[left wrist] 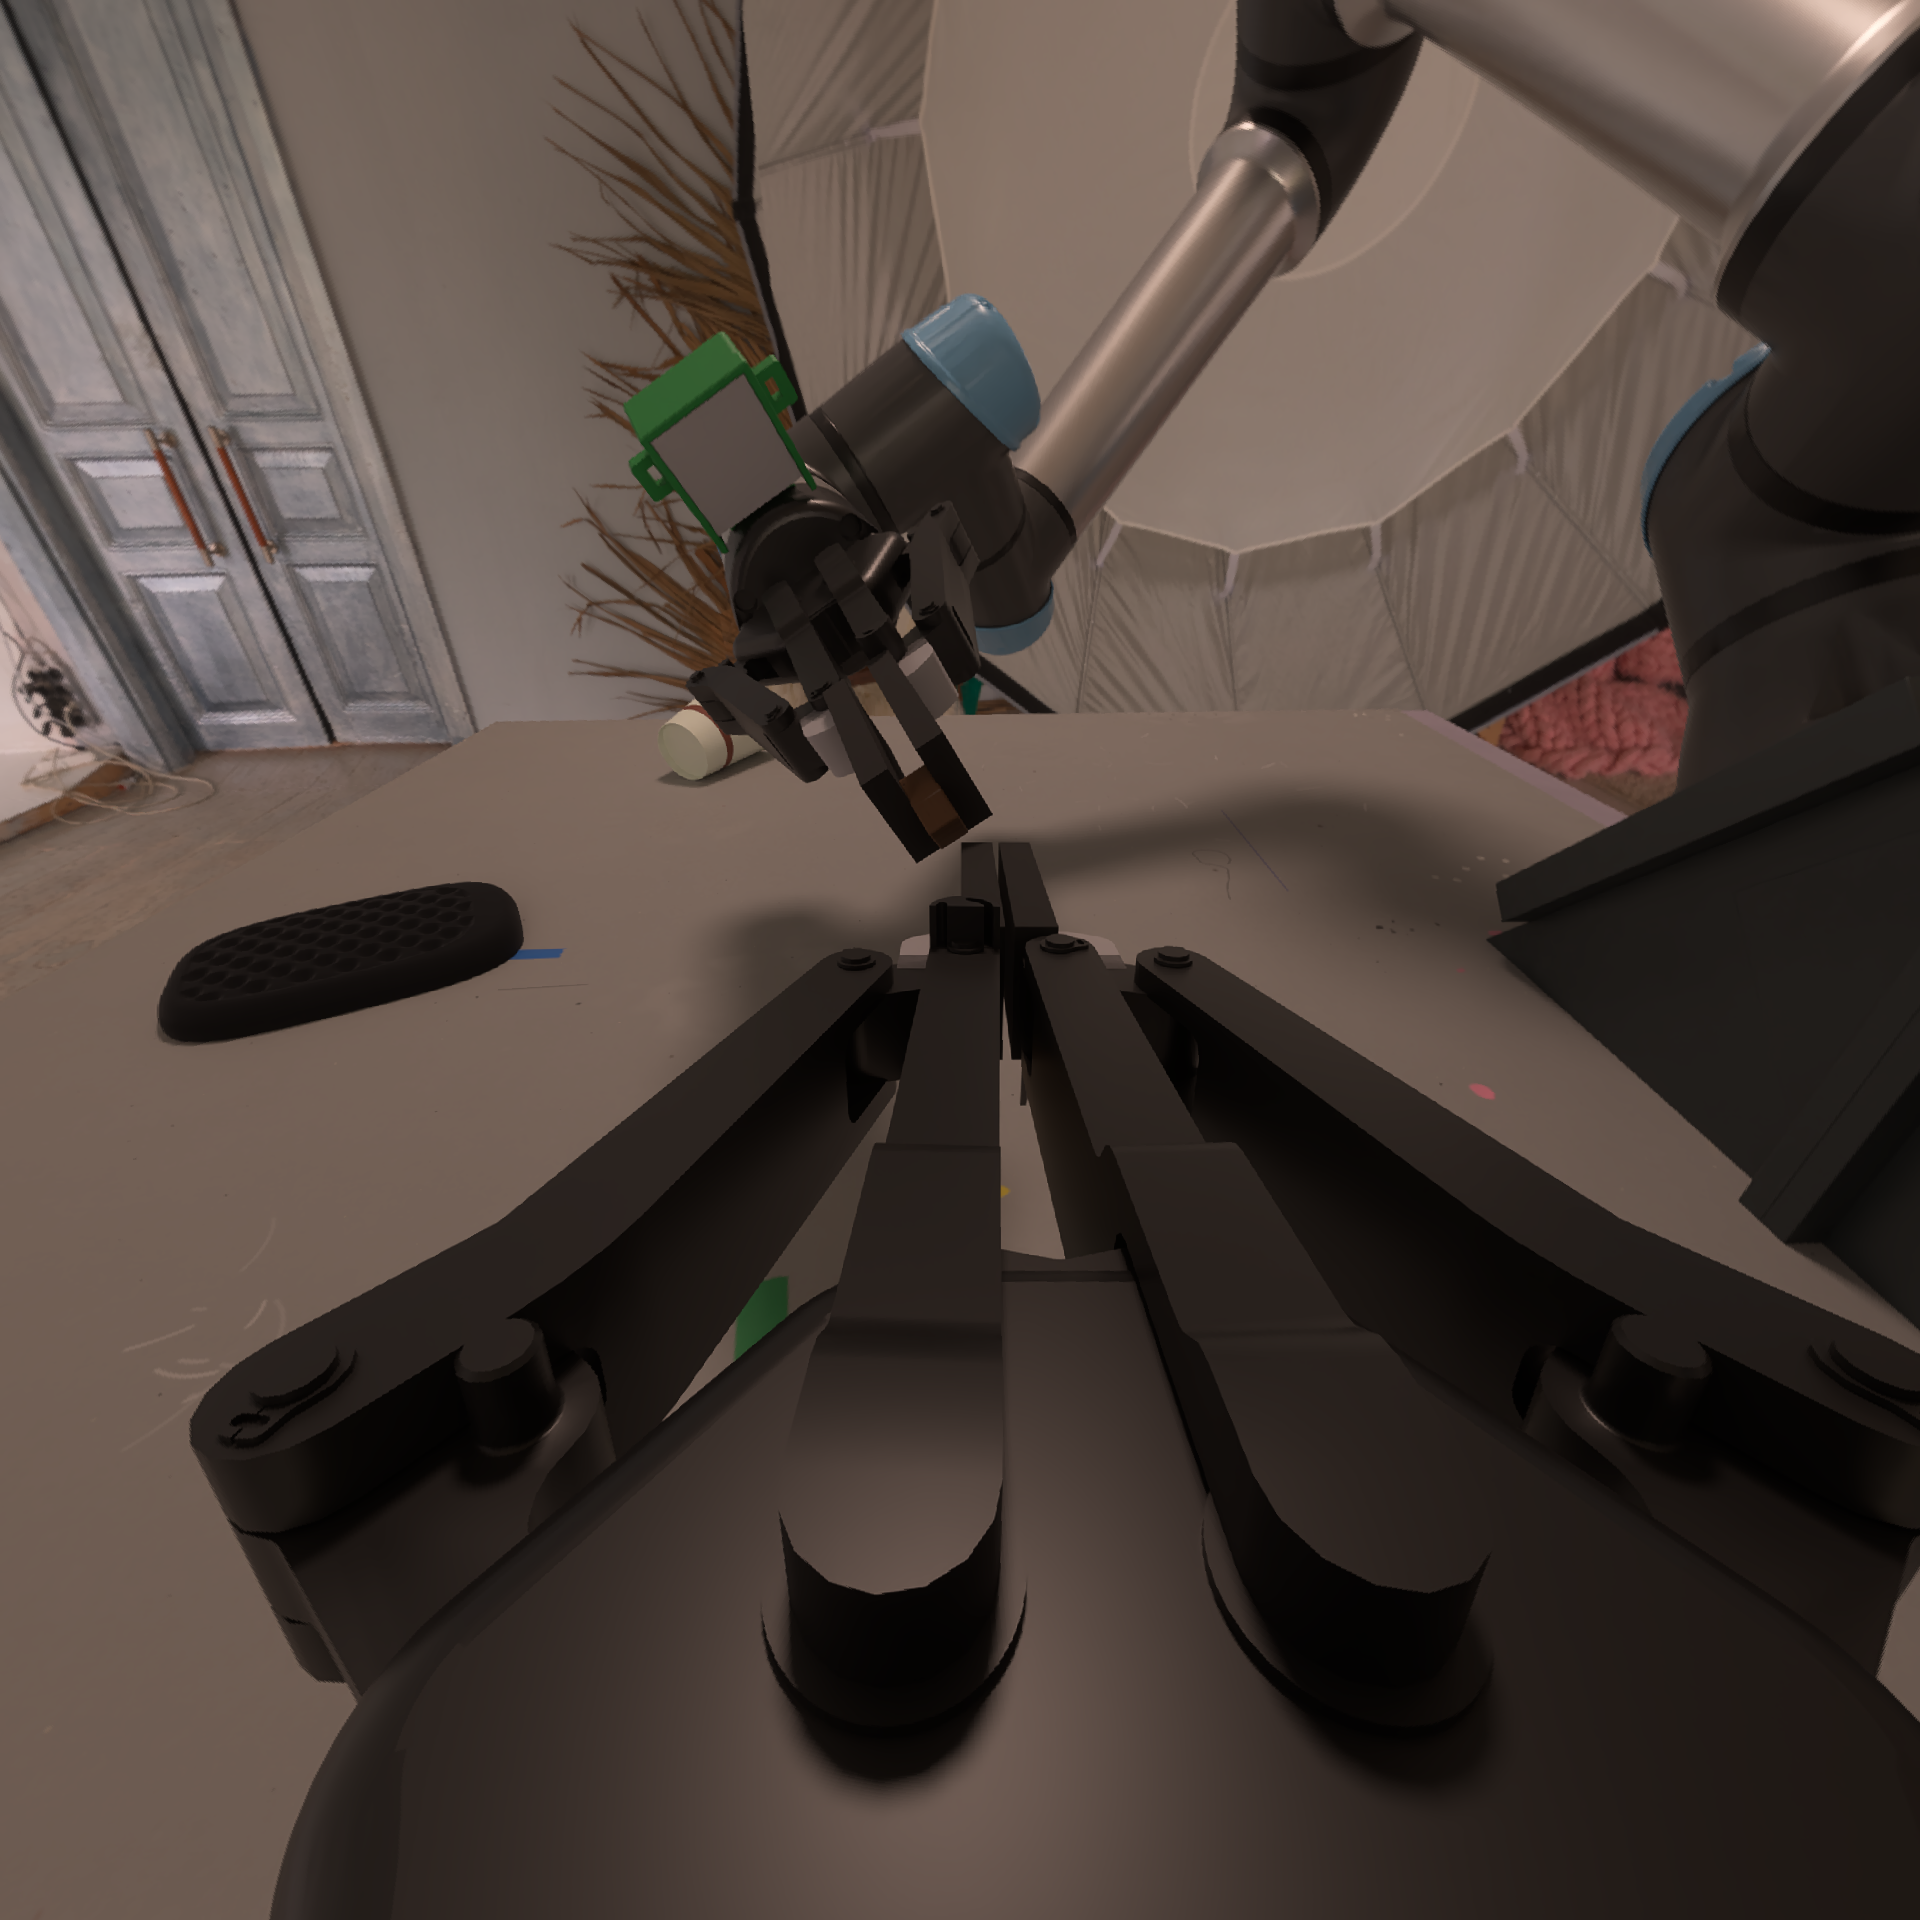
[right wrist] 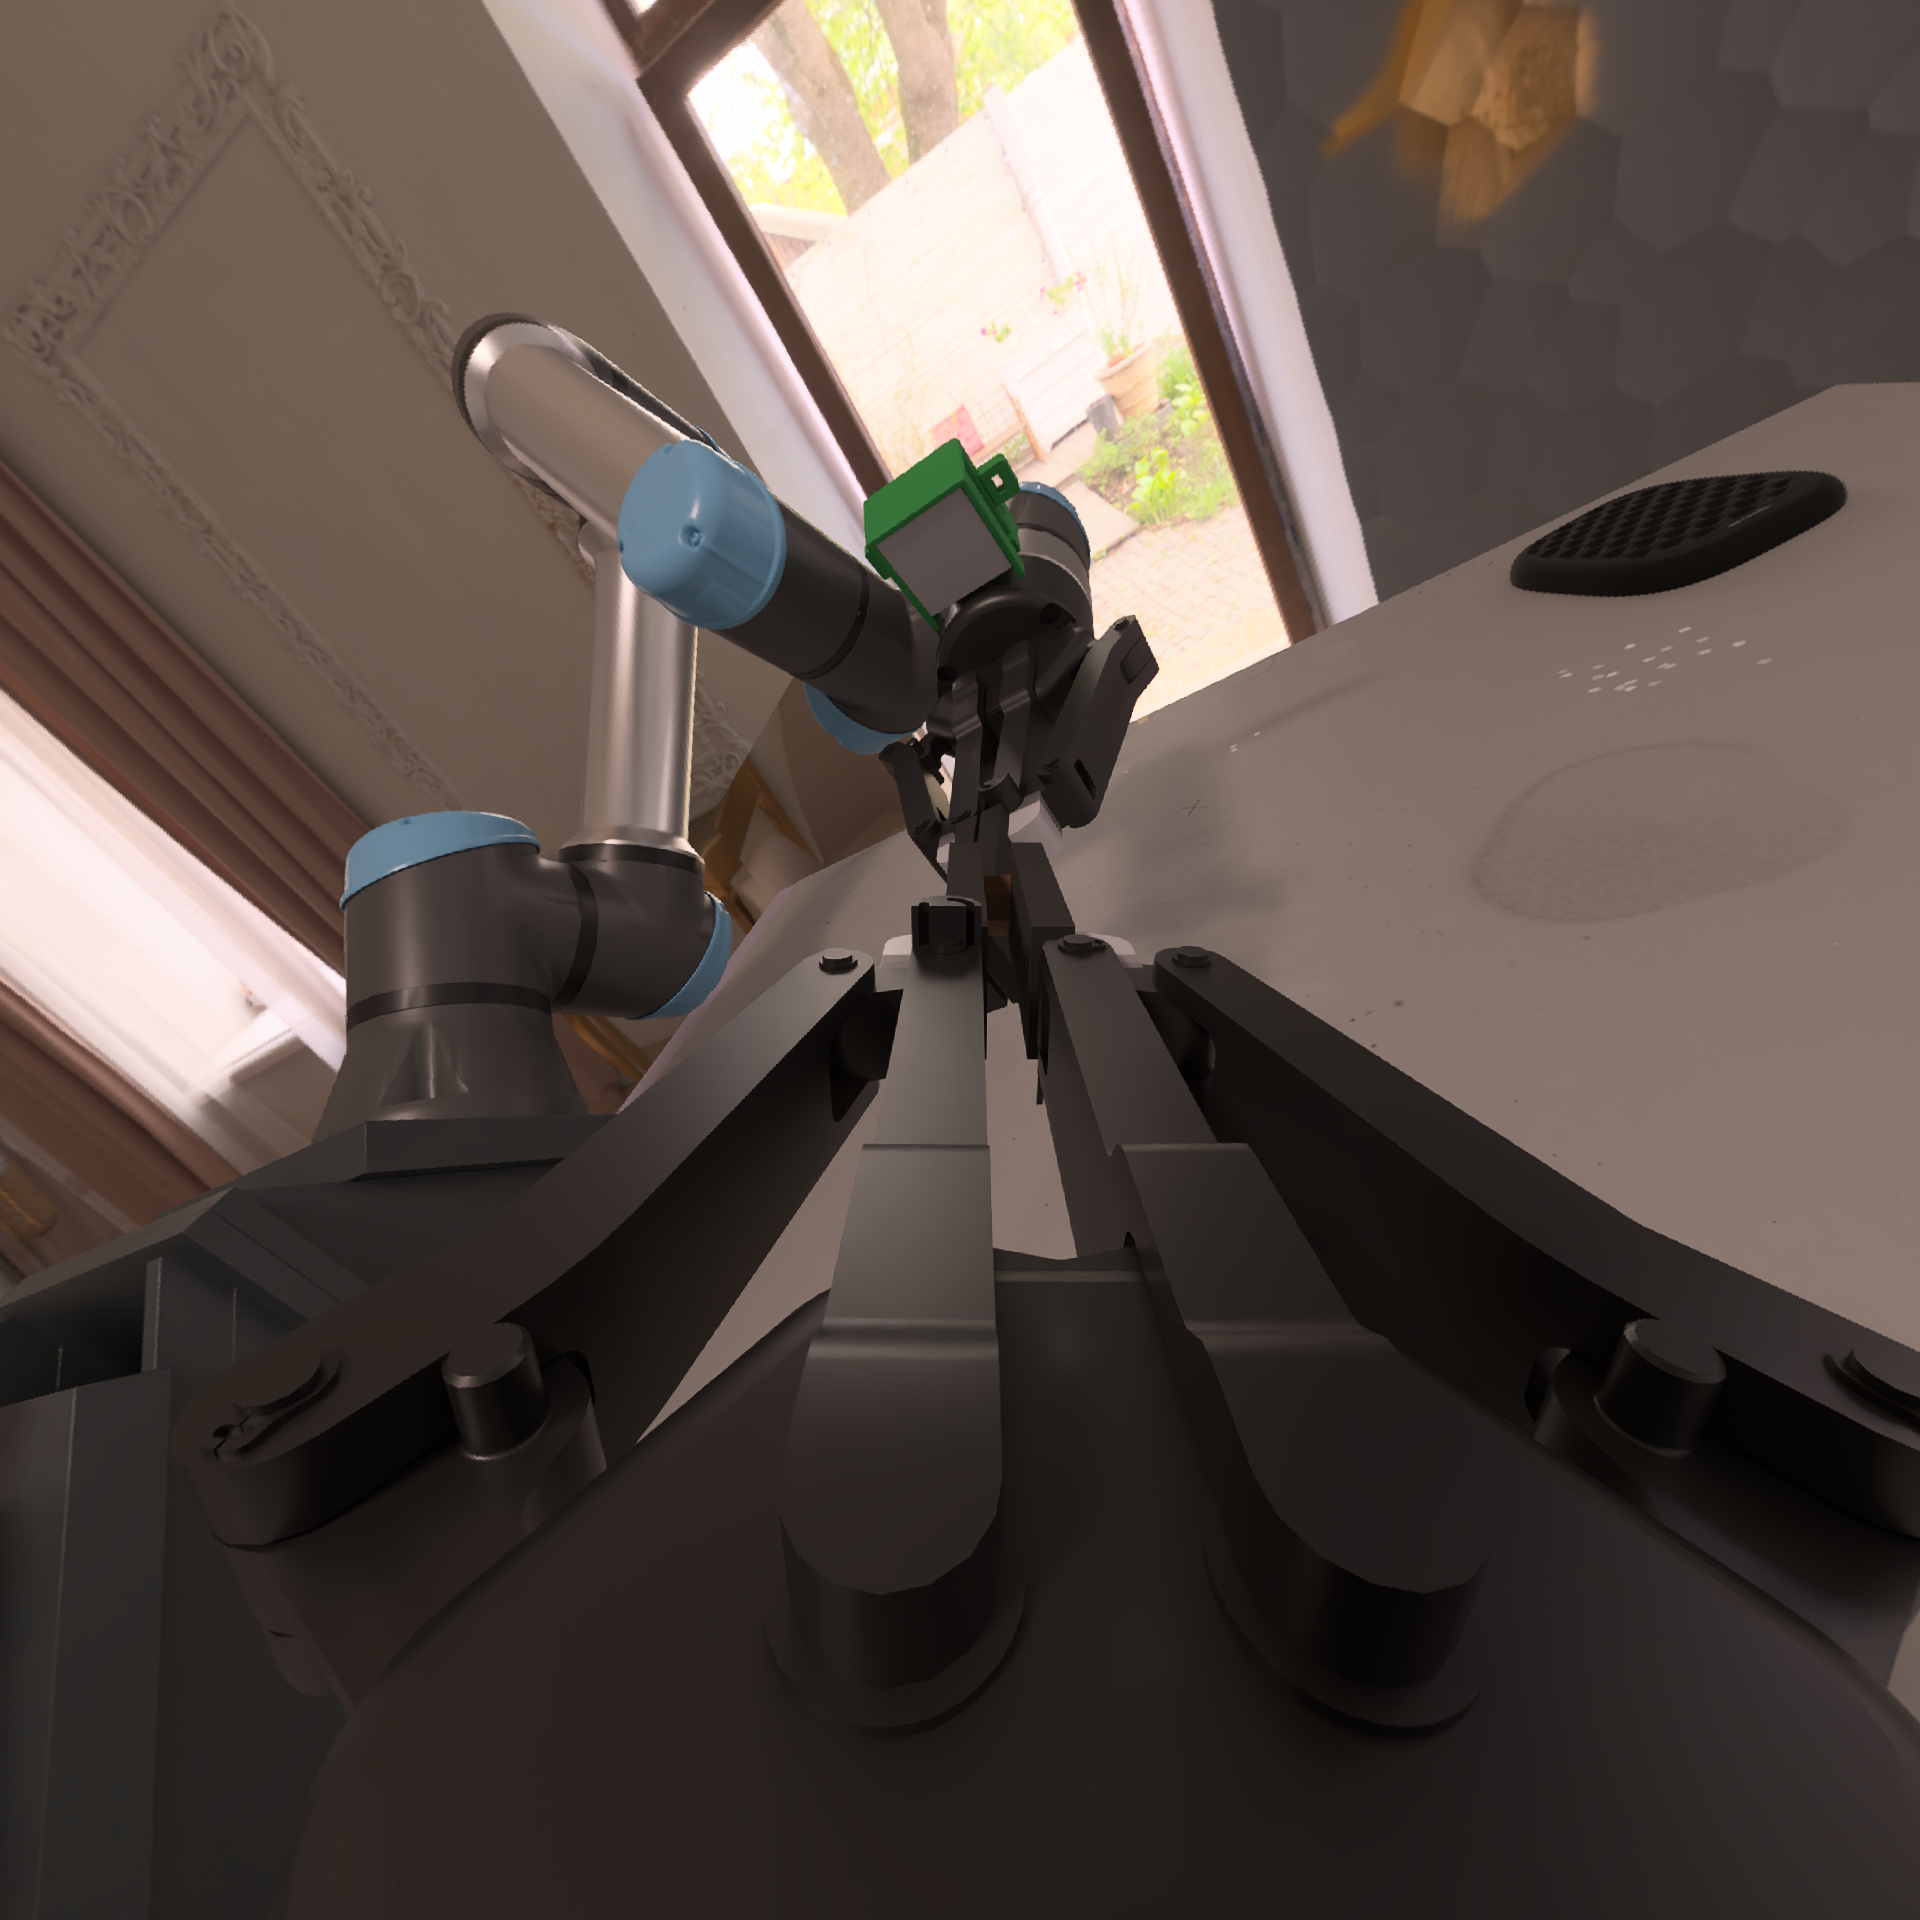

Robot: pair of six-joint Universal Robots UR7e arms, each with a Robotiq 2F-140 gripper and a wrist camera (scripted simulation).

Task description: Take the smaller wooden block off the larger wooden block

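The right hand [left wrist: 928, 805] is pinched narrow around a small brown wooden block [left wrist: 928, 802], which sits between its two fingertips clear of the tabletop [left wrist: 623, 1091], tilted with the fingers. That is most likely the smaller wooden block, lifted so that it comes free of the one beneath. In the right wrist view only a sliver of brown [right wrist: 1000, 889] shows between this hand's own fingers, so the grip is better read from the other camera.

The left hand [left wrist: 1000, 883] has its fingers drawn together until they touch along their length, with nothing visible between them. It reaches low toward the middle of the tabletop, its tips just beneath the right hand's, near but apart as far as I can tell. It seems placed there to steady or pin whatever lay under the lifted block. The larger wooden block cannot be made out in either view; if it is on the tabletop it lies hidden behind the left hand's fingers.

Outward from the hands, a black perforated pad [left wrist: 343, 956] lies flat toward the left edge of the tabletop, well apart from both. A pale cylinder [left wrist: 698, 743] lies on its side at the far edge, behind the right hand. A thin blue mark [left wrist: 538, 953] sits just beside the pad.
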